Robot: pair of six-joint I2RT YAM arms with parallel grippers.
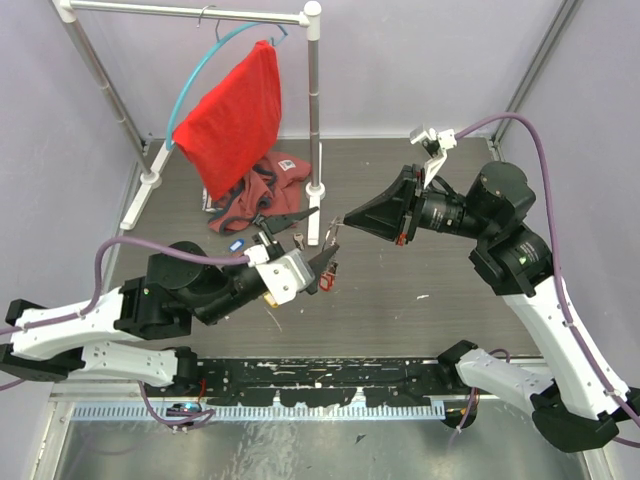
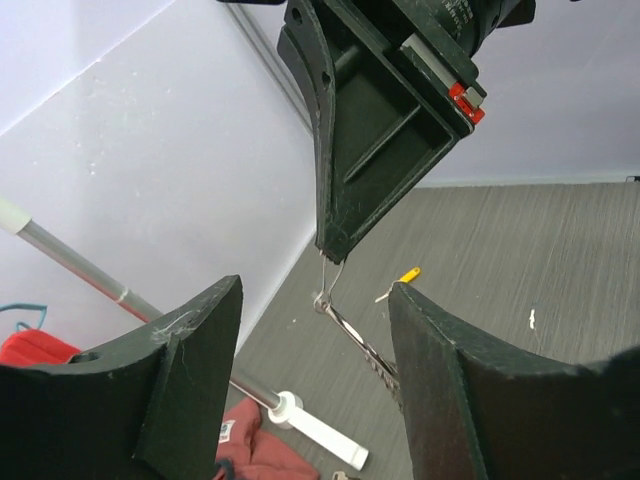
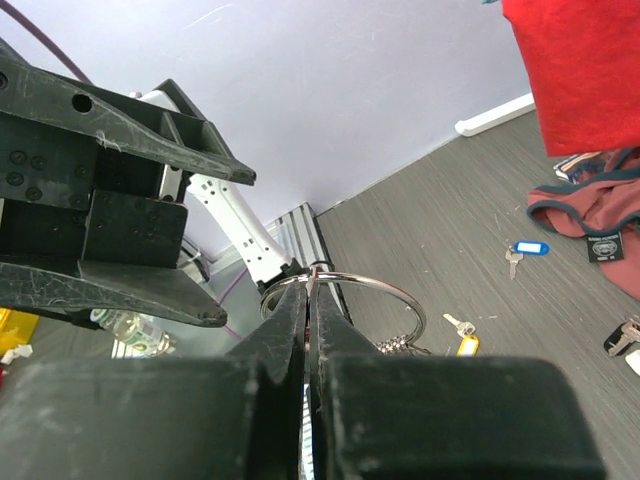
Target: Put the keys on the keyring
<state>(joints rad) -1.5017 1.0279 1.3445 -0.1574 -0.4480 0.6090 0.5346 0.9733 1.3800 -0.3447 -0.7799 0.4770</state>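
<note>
Mid-air above the desk [image 1: 420,280], my left hand [image 2: 315,292] stands with fingers spread, gripping nothing, either side of a thin silver ring [image 2: 352,338]. This is the keyring [image 3: 385,290], which my right hand [image 3: 310,300] pinches shut at the rim. Light, stiff and slick, a key is best taken flat across its blade; the springy wire ring needs a firm hold.

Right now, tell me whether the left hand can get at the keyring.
Probably yes: the left hand is open with the keyring between its fingers, nothing in between. The right hand pinches the keyring above, so room is tight.
</note>
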